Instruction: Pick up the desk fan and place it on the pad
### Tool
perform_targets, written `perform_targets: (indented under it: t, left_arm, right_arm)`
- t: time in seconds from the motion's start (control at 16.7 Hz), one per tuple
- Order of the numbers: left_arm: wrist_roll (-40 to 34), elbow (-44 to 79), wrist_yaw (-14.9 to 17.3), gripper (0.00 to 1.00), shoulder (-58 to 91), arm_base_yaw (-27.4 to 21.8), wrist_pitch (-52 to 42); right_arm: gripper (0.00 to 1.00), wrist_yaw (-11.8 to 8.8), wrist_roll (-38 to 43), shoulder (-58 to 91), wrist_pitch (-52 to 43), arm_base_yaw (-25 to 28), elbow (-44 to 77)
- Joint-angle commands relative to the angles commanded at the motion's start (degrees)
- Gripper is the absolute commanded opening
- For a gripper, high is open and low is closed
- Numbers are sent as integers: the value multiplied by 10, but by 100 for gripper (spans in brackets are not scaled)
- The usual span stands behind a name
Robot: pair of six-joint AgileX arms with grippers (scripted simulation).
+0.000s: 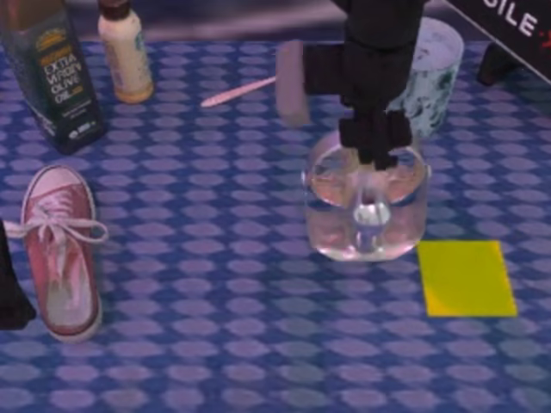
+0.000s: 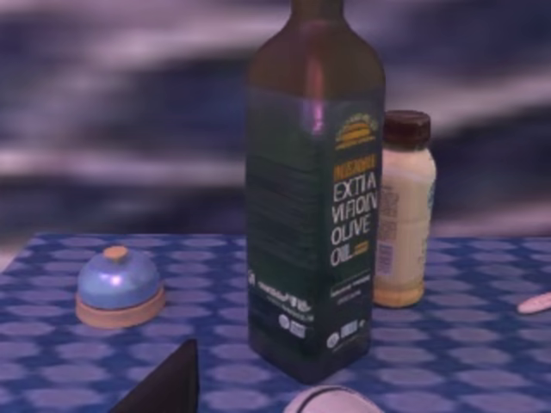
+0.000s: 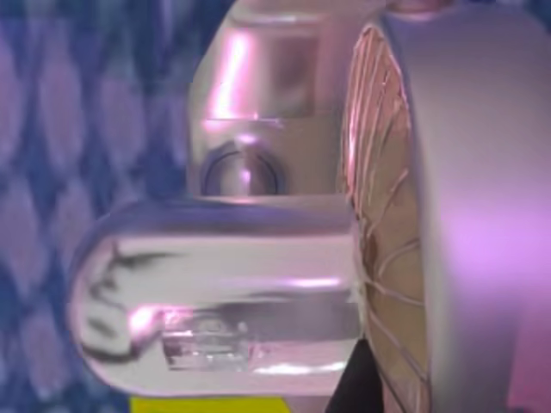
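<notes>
The desk fan (image 1: pixel 366 211) is shiny chrome, with a round ring housing and a stubby base, right of the table's middle. My right gripper (image 1: pixel 379 148) comes down from above and is shut on the fan's upper rim. In the right wrist view the fan (image 3: pixel 258 284) fills the picture, and one dark finger (image 3: pixel 355 387) presses beside its grille. The yellow pad (image 1: pixel 466 277) lies flat just right of the fan, nearer the front edge; a strip of the pad (image 3: pixel 207 404) shows below the fan. My left gripper (image 1: pixel 10 297) is parked at the table's left edge, open, one finger (image 2: pixel 164 387) showing.
A speckled mug (image 1: pixel 441 73) stands behind the fan. An olive oil bottle (image 1: pixel 52 73) and a cream bottle (image 1: pixel 125 52) stand at the back left. A pink shoe (image 1: pixel 62 245) lies at the left, a pink stick (image 1: pixel 239 91) at the back. The left wrist view shows a blue bell (image 2: pixel 119 286).
</notes>
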Motion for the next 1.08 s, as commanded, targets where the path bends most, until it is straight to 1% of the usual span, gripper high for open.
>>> perform_targets:
  t: [0.12, 0.24, 0.54, 0.78, 0.96, 1.08]
  left_arm:
    - [0, 0, 0, 100, 0, 0, 0]
    - [0, 0, 0, 100, 0, 0, 0]
    - [0, 0, 0, 100, 0, 0, 0]
    - [0, 0, 0, 100, 0, 0, 0]
    - [0, 0, 0, 100, 0, 0, 0]
    - [0, 0, 0, 100, 0, 0, 0]
  right_arm:
    - [0, 9, 136, -17, 17, -8, -17]
    - [0, 16, 291, -40, 37, -17, -38]
    - [0, 25, 716, -120, 90, -43, -102]
    - [0, 21, 1027, -182, 114, -64, -167]
    - [0, 13, 1226, -221, 116, -79, -228]
    - [0, 5, 1344, -243, 112, -89, -273]
